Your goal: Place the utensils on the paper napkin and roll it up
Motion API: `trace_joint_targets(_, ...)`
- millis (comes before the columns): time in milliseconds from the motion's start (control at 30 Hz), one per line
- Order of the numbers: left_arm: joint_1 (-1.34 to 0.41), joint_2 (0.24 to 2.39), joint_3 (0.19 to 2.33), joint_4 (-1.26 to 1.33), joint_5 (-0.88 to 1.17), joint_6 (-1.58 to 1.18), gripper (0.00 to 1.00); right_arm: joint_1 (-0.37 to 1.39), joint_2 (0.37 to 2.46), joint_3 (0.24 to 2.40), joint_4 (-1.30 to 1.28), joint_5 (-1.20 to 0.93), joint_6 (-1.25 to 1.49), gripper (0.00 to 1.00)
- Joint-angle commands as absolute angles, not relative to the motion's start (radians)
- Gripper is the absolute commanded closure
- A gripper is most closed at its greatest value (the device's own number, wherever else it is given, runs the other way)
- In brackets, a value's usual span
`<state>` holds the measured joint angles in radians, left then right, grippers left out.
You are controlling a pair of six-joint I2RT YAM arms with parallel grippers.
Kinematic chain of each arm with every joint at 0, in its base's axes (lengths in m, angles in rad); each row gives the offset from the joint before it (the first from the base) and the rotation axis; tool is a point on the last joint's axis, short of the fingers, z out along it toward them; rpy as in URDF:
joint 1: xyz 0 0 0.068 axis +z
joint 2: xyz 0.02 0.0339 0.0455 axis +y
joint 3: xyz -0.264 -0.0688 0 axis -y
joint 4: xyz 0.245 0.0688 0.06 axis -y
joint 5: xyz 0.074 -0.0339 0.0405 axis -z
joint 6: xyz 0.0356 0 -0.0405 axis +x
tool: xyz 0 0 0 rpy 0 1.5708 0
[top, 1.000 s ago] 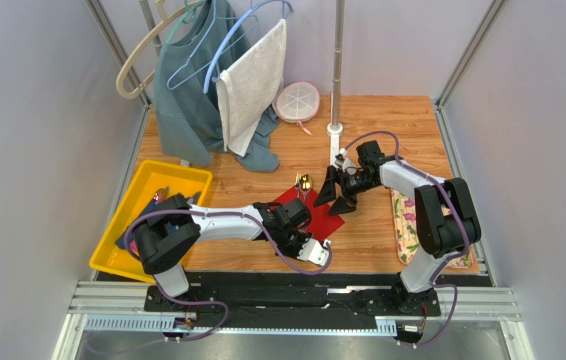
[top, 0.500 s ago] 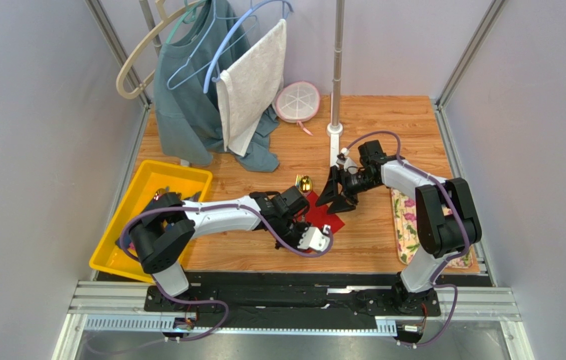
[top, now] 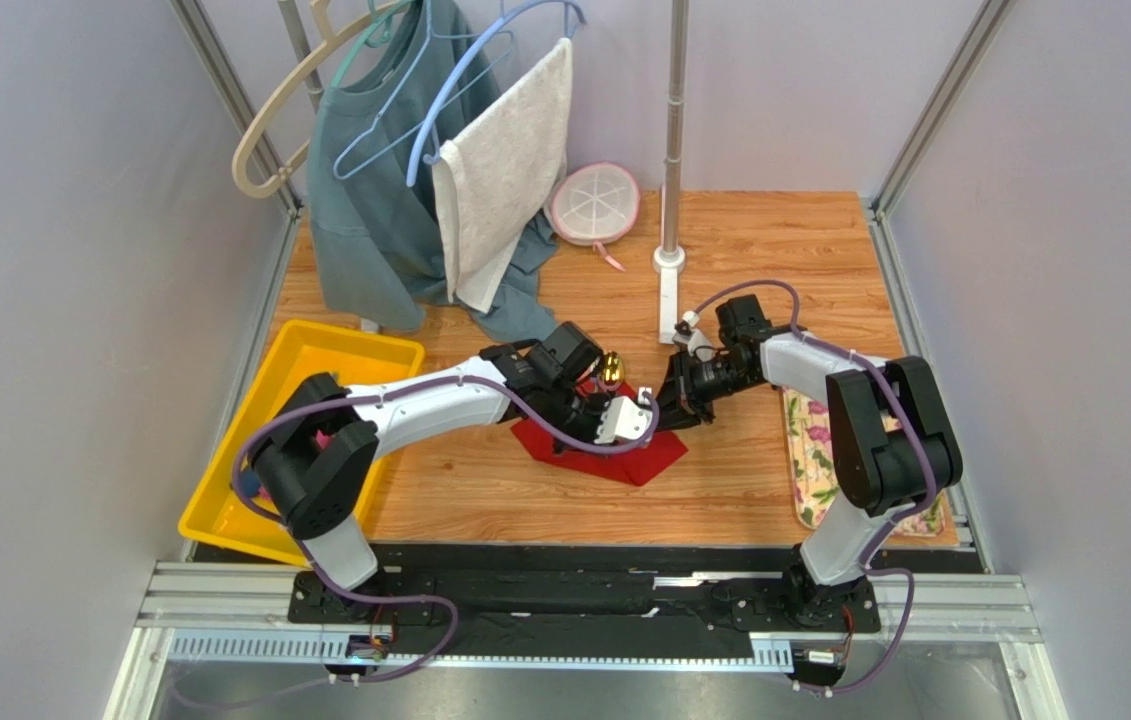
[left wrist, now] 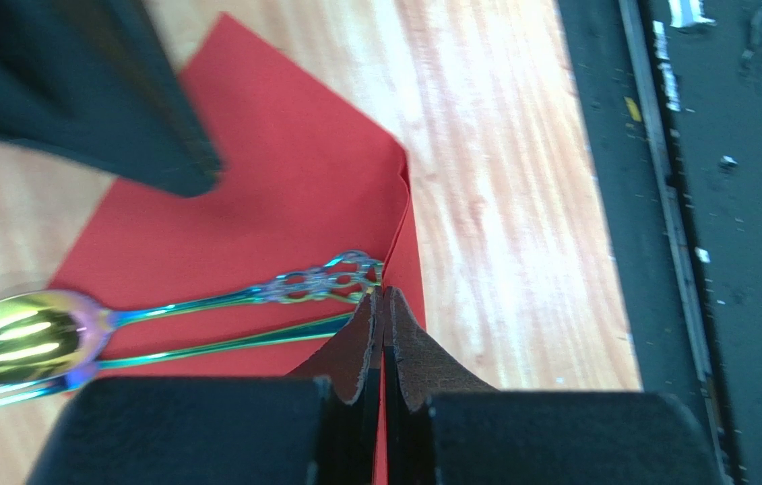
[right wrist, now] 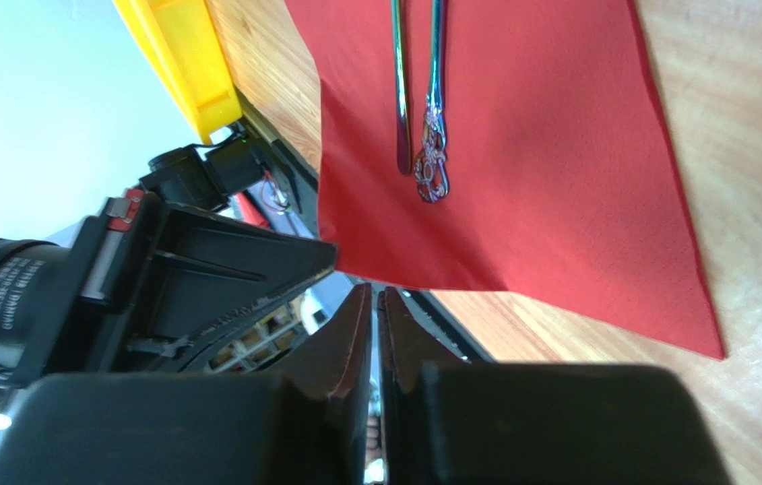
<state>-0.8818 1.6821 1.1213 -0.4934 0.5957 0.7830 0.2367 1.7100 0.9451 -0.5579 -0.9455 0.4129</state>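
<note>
The red paper napkin (top: 586, 450) lies on the wooden table, its near edge lifted. Two gold utensils (left wrist: 203, 313) rest on it side by side, the spoon's head (top: 610, 368) at the far end. In the left wrist view my left gripper (left wrist: 385, 299) is shut on the napkin's (left wrist: 283, 202) raised edge, right by the handle ends, with red paper showing between the pads. My right gripper (right wrist: 376, 291) is closed to a thin slit, its tips meeting the napkin's (right wrist: 537, 152) edge below the utensils (right wrist: 417, 101). In the top view the two grippers, left (top: 612, 422) and right (top: 666, 405), stand close together.
A yellow tray (top: 248, 450) stands at the left. A floral cloth (top: 819, 450) lies by the right arm. A metal pole (top: 669, 180) rises behind the napkin. Hangers with clothes (top: 421, 180) and a round pink-rimmed dish (top: 594, 203) are at the back.
My left gripper has carried the napkin's near edge up and away from the table's front. My right gripper has closed at the napkin's right side.
</note>
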Motion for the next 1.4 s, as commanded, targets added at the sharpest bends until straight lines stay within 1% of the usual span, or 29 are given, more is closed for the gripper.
trace_joint_targets(0,-0.862,1.712,1.163,-0.457,0.634,0.772,1.00,0.233,1.707,0.917,-0.476,-0.996,0.474,0.99)
trace_joint_targets(300,-0.844,1.743,1.127,-0.350,0.565,0.761,1.00,0.238,1.741,0.884,-0.416,-1.023,0.548,1.00)
trace_joint_targets(500,-0.838,1.761,1.109,-0.287,0.506,0.742,1.00,0.275,1.758,0.891,-0.423,-1.014,0.543,1.00)
trace_joint_targets(900,-0.836,1.786,1.098,-0.290,0.448,0.747,1.00,0.330,1.830,0.936,-0.465,-0.985,0.525,1.00)
trace_joint_targets(1133,-0.836,1.804,1.106,-0.287,0.448,0.726,1.00,0.377,1.859,0.957,-0.465,-0.960,0.526,1.00)
trace_joint_targets(1367,-0.836,1.813,1.103,-0.279,0.433,0.722,1.00,0.387,1.913,0.988,-0.509,-0.917,0.492,1.00)
